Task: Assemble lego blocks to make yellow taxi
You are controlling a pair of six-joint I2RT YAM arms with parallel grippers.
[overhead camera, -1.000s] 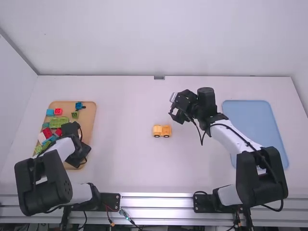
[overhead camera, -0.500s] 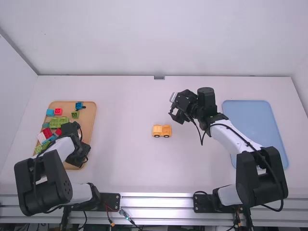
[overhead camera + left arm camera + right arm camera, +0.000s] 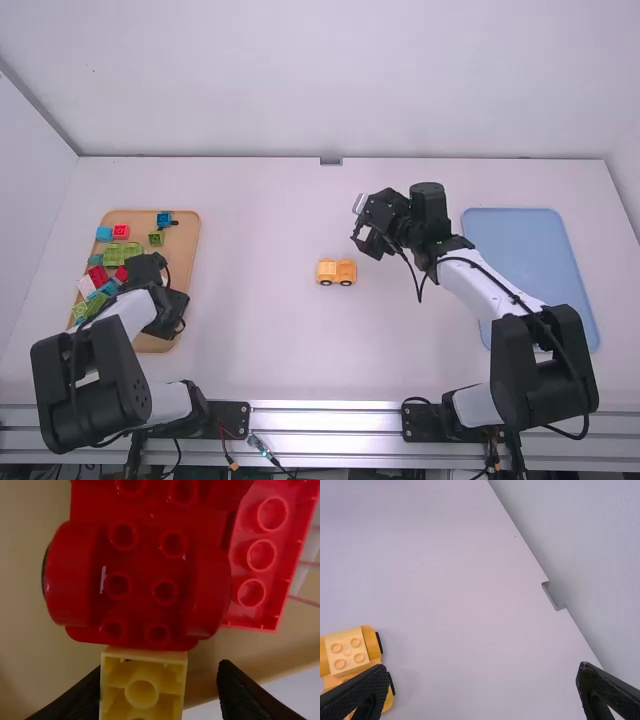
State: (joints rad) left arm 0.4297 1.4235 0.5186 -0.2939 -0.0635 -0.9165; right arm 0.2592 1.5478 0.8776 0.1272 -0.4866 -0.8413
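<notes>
Though the yellow car (image 3: 337, 272) stands mostly built on the table (image 3: 260, 320), I judge it lacks a piece: my left gripper (image 3: 159, 680) is open around a yellow block (image 3: 141, 692) at the tray (image 3: 186, 250), my right gripper (image 3: 484, 669) open, empty.

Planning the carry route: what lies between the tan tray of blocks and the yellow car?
Just bare white table: the high view shows nothing standing between the tan tray and the yellow car.
</notes>
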